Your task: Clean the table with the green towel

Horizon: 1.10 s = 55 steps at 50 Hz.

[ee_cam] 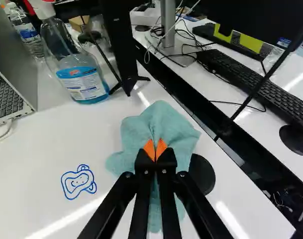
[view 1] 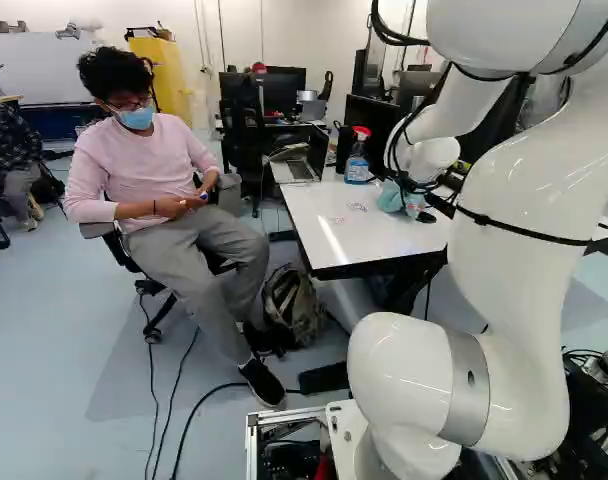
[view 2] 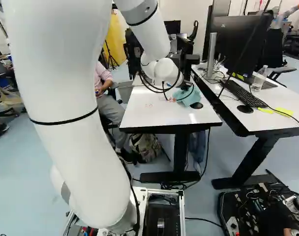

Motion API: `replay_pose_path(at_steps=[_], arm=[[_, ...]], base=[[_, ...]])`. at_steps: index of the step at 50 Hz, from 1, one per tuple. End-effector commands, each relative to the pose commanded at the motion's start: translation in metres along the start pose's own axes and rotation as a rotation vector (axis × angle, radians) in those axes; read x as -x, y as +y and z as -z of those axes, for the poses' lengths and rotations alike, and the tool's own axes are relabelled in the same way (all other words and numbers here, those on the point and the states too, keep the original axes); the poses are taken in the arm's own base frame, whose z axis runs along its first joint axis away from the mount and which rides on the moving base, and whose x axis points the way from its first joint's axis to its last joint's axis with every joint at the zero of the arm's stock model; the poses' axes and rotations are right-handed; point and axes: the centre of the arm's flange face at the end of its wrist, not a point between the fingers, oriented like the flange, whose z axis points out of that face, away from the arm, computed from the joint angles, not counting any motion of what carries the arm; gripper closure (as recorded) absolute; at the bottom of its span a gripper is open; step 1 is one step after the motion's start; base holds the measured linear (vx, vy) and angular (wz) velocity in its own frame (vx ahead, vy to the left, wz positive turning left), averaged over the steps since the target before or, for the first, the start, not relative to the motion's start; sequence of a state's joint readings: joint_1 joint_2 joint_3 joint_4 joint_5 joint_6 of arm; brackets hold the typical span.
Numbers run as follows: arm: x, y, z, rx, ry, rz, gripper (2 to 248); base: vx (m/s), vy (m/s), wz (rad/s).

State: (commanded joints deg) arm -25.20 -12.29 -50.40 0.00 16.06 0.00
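One green towel [ee_cam: 164, 122] lies on the white worktop [ee_cam: 37, 149], nipped in the pincer [view 1: 412, 188], its fingers nearly together. Beside the towel sits a black disc [ee_cam: 203, 174]; farther out, a blue drawing [ee_cam: 78, 181] and spray bottle [ee_cam: 80, 74].

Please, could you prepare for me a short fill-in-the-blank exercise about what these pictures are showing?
The gripper is closed on the green ____.
The pads of the gripper are coloured ____.
The drawing with a small face on the tabletop is in ____ ink.
The spray bottle stands between the open ____ and the black stand.

Missing words: towel; orange; blue; laptop.
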Motion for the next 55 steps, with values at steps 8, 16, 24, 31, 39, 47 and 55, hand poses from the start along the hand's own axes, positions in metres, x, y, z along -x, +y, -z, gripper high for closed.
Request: replay_pose_path(at_steps=[8, 16, 24, 31, 39, 47, 55], arm=[[-0.002, -0.012, -0.003, -0.018, -0.007, 0.013, 226], [-0.003, -0.021, -0.008, -0.032, -0.019, 0.023, 226], [-0.005, -0.028, -0.013, -0.041, -0.038, 0.031, 226], [-0.006, -0.034, -0.019, -0.049, -0.056, 0.038, 226], [-0.008, -0.042, -0.024, -0.058, -0.076, 0.046, 226], [-0.011, -0.048, -0.031, -0.066, -0.09, 0.053, 226], [-0.015, -0.052, -0.038, -0.071, -0.086, 0.056, 226]], base=[[0.0, 0.0, 0.0], [0.0, 0.0, 0.0], [0.0, 0.0, 0.0], [0.0, 0.0, 0.0], [0.0, 0.0, 0.0], [0.0, 0.0, 0.0], [0.0, 0.0, 0.0]])
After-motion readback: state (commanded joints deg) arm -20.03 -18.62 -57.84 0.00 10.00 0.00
